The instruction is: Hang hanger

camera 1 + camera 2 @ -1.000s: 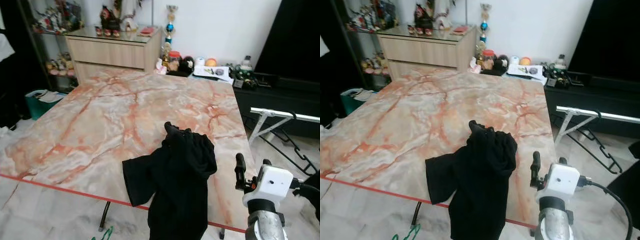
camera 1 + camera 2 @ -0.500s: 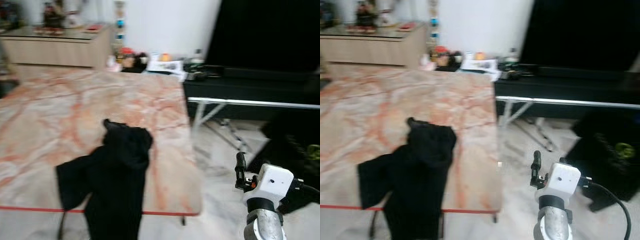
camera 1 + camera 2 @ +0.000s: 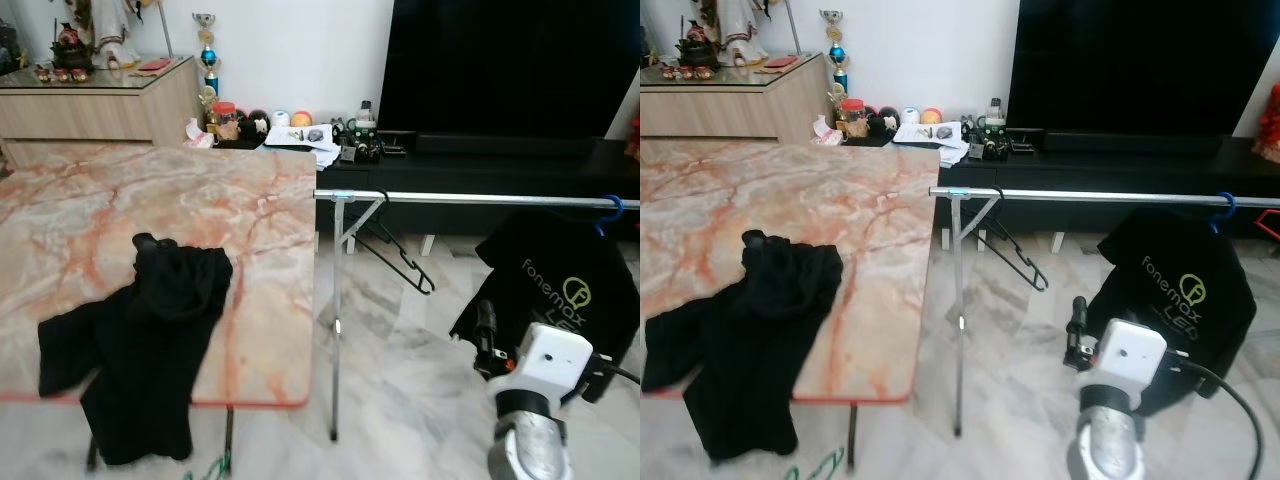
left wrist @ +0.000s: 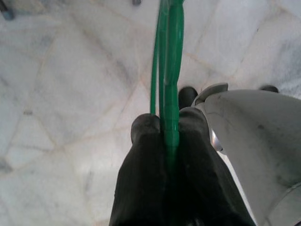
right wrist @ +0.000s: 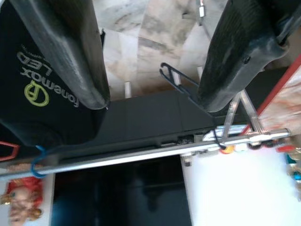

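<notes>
Garment [image 3: 150,330] on table [image 3: 250,200], rail [image 3: 470,199] to its right.

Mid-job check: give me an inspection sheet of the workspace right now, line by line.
Surface: marble table, pale tiled floor.
Job's things: green hanger; silver rail carrying an empty black hanger and a black printed shirt.
Clutter: black garment draped over the table's near edge.
Grippers: left claw shut on the green hanger; right claw open, empty.
Cables: black cable at the right wrist.
Surroundings: dark TV, low cabinet, trinkets.

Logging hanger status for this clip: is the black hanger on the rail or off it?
On. The black hanger hangs by its hook from the rail, near the rail's left post, empty.
</notes>
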Robot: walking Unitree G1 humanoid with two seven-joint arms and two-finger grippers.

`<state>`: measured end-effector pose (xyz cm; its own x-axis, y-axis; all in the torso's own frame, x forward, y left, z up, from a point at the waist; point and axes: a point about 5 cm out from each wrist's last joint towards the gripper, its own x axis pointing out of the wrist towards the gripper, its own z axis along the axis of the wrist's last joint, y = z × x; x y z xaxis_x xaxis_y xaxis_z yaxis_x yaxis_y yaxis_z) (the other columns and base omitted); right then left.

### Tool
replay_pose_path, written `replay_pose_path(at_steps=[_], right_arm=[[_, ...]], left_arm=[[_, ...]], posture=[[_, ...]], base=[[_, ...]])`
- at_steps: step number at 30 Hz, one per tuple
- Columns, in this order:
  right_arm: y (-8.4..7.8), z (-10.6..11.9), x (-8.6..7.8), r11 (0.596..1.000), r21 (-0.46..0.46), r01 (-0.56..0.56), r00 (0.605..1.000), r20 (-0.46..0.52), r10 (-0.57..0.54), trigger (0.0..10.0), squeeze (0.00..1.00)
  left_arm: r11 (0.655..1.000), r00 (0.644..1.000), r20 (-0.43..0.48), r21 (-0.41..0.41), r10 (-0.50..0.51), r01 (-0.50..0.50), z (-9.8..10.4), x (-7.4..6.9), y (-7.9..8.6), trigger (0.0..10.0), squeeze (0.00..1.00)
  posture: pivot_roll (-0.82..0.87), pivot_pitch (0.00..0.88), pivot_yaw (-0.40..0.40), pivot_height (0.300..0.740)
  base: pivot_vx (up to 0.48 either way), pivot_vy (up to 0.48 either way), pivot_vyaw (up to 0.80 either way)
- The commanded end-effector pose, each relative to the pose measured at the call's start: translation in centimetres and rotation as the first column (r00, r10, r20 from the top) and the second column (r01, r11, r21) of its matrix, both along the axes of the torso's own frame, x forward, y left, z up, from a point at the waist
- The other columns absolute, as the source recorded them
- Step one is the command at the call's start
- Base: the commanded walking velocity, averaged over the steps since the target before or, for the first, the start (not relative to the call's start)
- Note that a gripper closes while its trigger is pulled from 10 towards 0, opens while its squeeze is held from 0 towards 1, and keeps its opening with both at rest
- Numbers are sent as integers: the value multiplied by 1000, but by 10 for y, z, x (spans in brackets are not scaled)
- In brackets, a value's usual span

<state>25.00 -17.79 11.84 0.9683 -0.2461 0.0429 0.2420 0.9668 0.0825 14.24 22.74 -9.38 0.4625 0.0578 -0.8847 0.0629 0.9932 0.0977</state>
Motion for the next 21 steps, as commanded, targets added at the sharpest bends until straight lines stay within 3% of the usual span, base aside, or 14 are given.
replay_pose_path(at_steps=[1,18,21], right_arm=[[-7,1,-1,1000,-11,29,1000,4,-29,10000,0],[-10,-1,1,999,-28,39,999,-25,-40,10000,0],[-12,-3,1,999,-32,39,998,-41,-41,10000,0]], left_arm=[[1000,1000,2,5,-22,22,1,4,-1,10000,0],[999,999,-5,25,-38,38,2,1,6,10000,0],[996,999,-16,76,-46,47,2,-1,10,10000,0]], posture=[[8,0,27,740],[8,0,33,740],[2,0,32,740]], base=[[0,-364,0],[0,-365,0],[0,0,0]])
